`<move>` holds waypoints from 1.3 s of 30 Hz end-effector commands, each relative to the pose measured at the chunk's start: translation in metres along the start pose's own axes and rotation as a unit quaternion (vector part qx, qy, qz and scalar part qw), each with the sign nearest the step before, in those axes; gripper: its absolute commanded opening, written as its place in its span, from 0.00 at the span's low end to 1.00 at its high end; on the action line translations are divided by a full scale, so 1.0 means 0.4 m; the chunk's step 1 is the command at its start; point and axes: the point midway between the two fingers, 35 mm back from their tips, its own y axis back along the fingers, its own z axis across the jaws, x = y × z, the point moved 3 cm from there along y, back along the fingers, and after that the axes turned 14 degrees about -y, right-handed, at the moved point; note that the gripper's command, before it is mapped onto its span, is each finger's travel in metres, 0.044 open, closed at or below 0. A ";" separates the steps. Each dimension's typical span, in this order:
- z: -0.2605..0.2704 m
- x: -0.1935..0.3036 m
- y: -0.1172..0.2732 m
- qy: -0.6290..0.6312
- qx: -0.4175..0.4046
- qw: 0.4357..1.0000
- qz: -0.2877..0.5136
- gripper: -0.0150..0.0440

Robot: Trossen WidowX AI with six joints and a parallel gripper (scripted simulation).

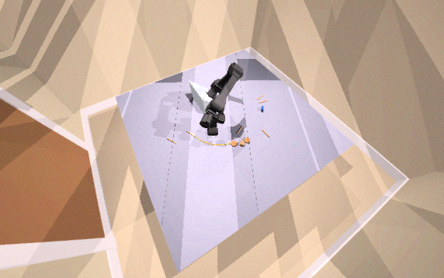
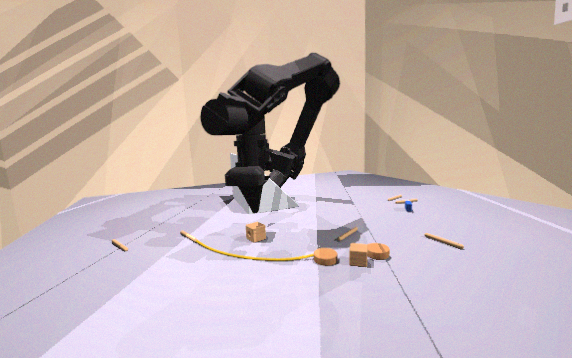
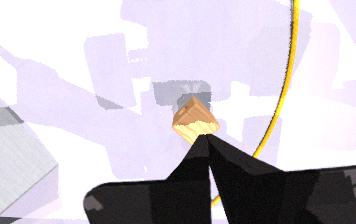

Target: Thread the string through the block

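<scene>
Clenched on nothing, my gripper (image 1: 213,131) (image 2: 255,210) (image 3: 205,140) points down above the holed block (image 2: 256,233) (image 3: 195,120), which sits on the table (image 1: 209,186) (image 2: 200,305) (image 3: 165,30). The string's stick (image 1: 188,133) (image 2: 187,235) lies on the table outside the block's hole, well apart from the round button (image 1: 234,144) (image 2: 326,257) at the other end of the yellow string (image 1: 213,144) (image 2: 250,258) (image 3: 286,87). A second block (image 1: 242,144) (image 2: 358,255) sits between that button and another round one.

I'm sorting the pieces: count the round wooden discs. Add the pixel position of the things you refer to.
2: the button (image 1: 234,144) (image 2: 326,257) on the string (image 1: 215,144) (image 2: 275,259) (image 3: 292,50), another disc (image 1: 247,140) (image 2: 378,251) partly behind the cube (image 1: 242,144) (image 2: 358,256) in the exterior view. The arm (image 1: 229,87) (image 2: 270,77) may hide more.
</scene>
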 end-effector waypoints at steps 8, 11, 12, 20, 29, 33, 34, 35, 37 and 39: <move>-0.022 0.043 0.006 -0.283 0.002 0.959 0.002 0.57; -0.033 0.067 0.009 -0.430 0.004 0.903 0.002 0.70; -0.036 0.075 0.010 -0.477 0.004 0.879 0.002 0.74; -0.062 0.142 0.015 -0.793 0.007 0.609 0.000 1.00; -0.081 0.214 0.015 -0.969 0.009 0.248 -0.002 1.00; -0.087 0.239 0.015 -0.994 0.008 0.107 -0.003 1.00; -0.088 0.245 0.015 -0.997 0.008 0.072 -0.004 1.00; -0.089 0.251 0.015 -0.999 0.008 0.036 -0.004 1.00; -0.092 0.262 0.015 -0.999 0.008 -0.035 -0.004 1.00; -0.094 0.274 0.014 -0.994 0.008 -0.105 -0.005 1.00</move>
